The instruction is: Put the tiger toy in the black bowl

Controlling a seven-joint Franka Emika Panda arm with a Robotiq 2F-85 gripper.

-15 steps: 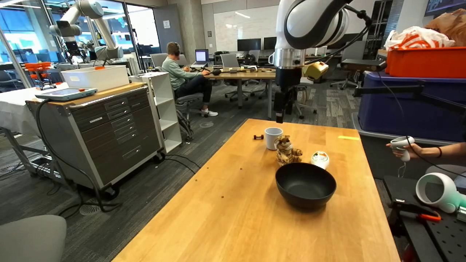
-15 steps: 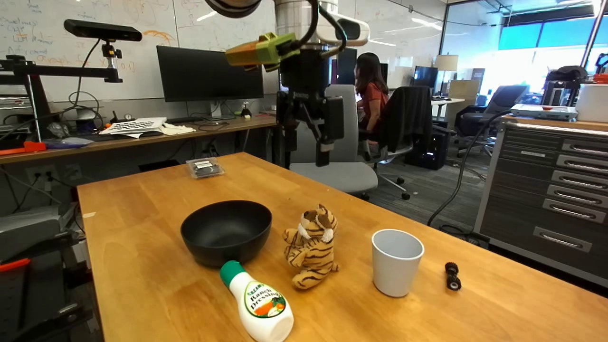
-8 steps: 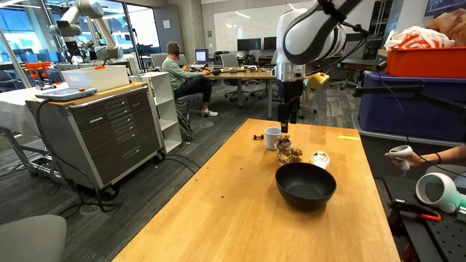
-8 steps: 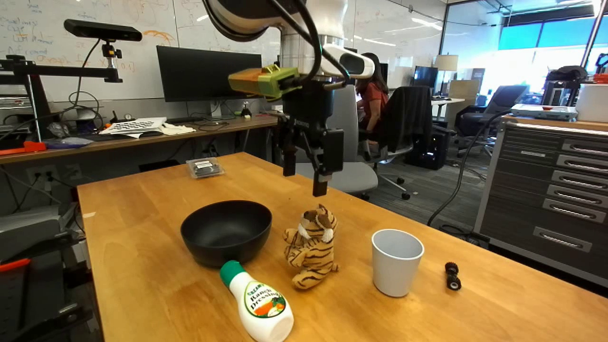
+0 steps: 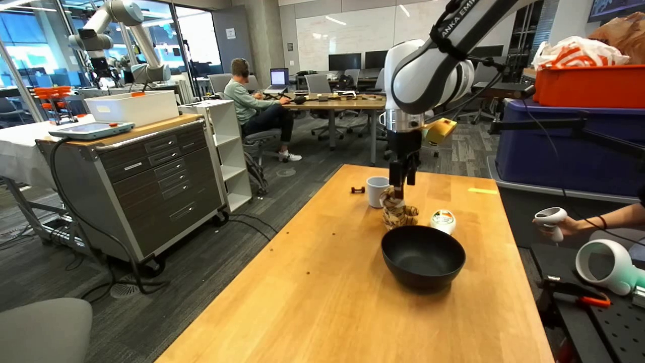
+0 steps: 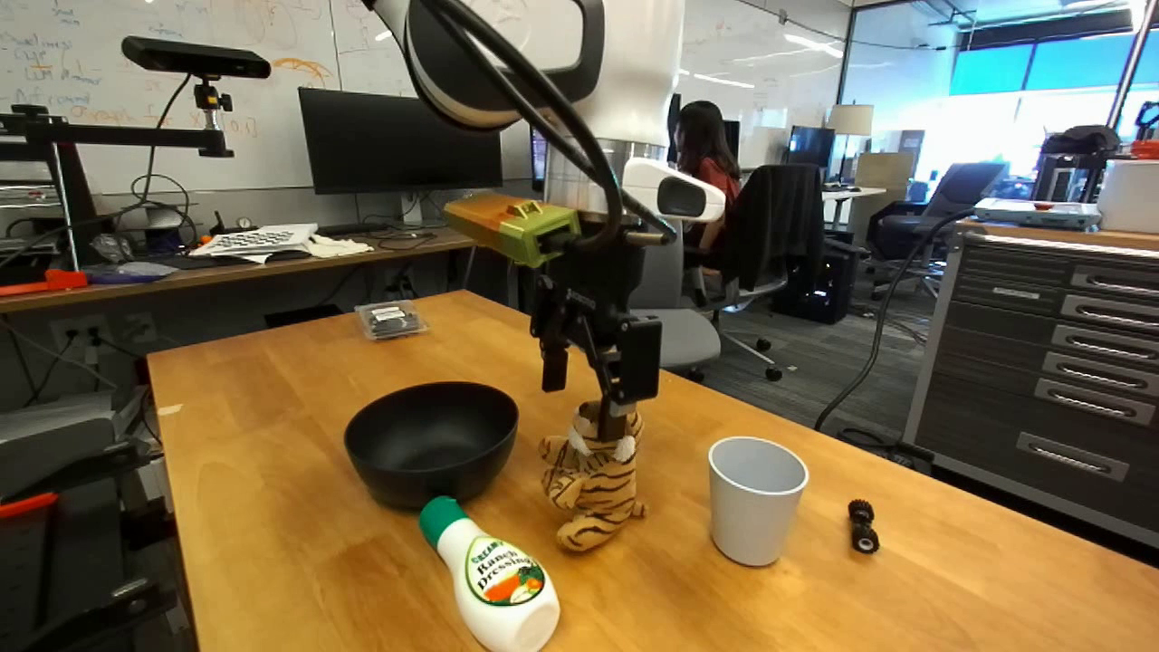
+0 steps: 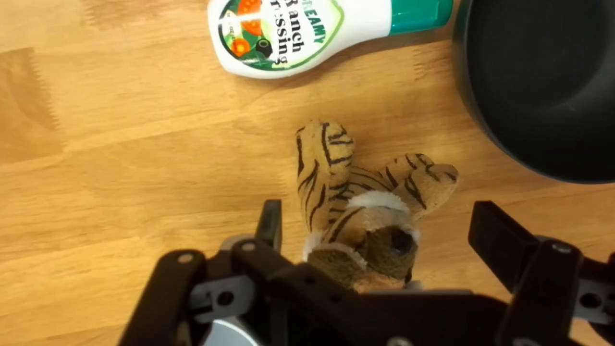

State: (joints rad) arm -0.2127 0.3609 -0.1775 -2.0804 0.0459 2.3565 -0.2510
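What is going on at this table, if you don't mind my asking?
A Franka arm seems about to pick up the plush tiger, presumably for the black bowl. Its gripper is open, with the jaws apart on either side of the tiger in the wrist view. The tiger is upright on the table, outside the bowl. Nearby, a person's hand holds a white controller, probably steering the arm.

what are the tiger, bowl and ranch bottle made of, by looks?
Tiger toy: plush fabric, matte; short pile and fuzzy white patches show in the wrist view.
Black bowl: satin-matte, only soft reflections; could be plastic, ceramic or coated metal, can't tell.
Ranch bottle: probably smooth plastic, going by its even white, moulded-looking body; sheen unclear.
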